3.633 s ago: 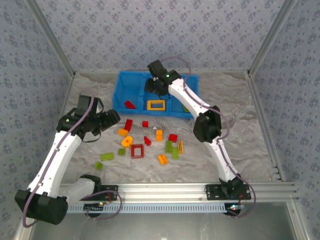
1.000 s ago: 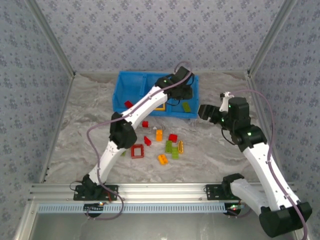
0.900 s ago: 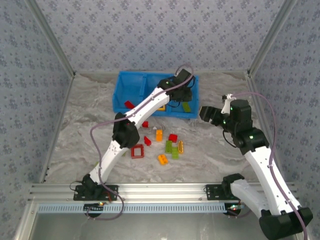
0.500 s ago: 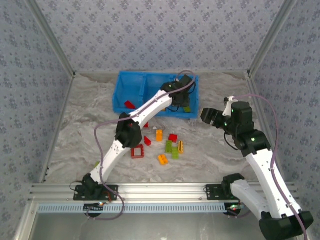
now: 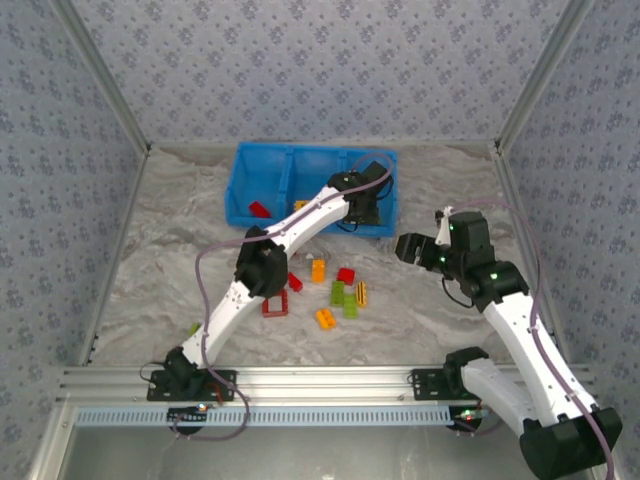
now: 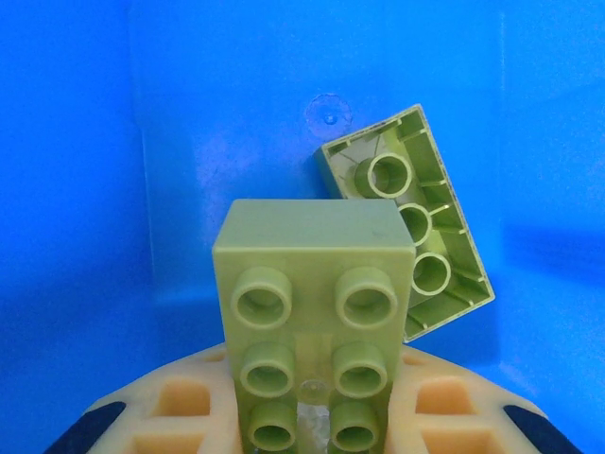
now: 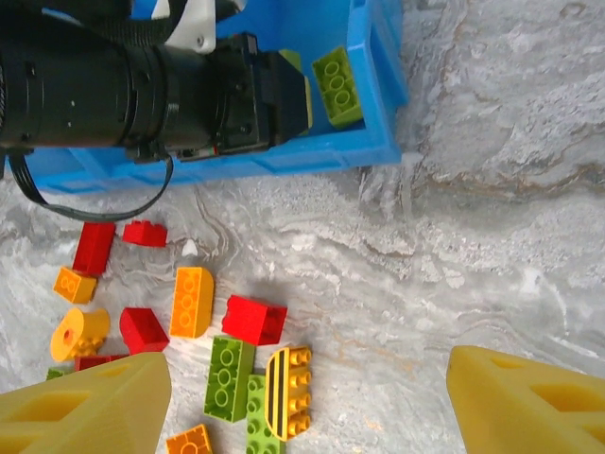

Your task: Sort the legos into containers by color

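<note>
Left end effector (image 6: 304, 427) is closed on a green lego (image 6: 314, 312). The lego is clamped between the 2 tan fingers (image 6: 175, 411), studs facing the wrist cam. It sits inside the right-hand compartment of the blue bin (image 5: 238, 195), with blue floor and walls all around it. A second green lego (image 6: 408, 241) lies hollow side up on that compartment's floor, just beyond and right of the held one. Can't tell if the 2 touch. The left compartment holds a red lego (image 5: 260, 209). The middle compartment is partly hidden behind the left arm.

Right end effector (image 5: 408, 247) is open and empty, its 2 yellow fingers (image 7: 85, 402) spread wide. It hangs above the desk (image 5: 450, 190), just right of the bin's near right corner and apart from it.

Loose legos lie on the desk in front of the bin:
- red frame (image 5: 275, 303), beside the left arm's elbow
- orange brick (image 5: 318, 270)
- red brick (image 5: 346, 275)
- green brick pair (image 5: 338, 293), side by side
- yellow brick with black stripes (image 5: 361, 292), touching the green pair
- small orange brick (image 5: 325, 318), nearest the arm bases
- lone green brick (image 5: 193, 328), far left and well apart from the cluster

The right wrist view also shows an orange round piece (image 7: 80, 333) and a long red brick (image 7: 95, 248) at the cluster's left side.
</note>
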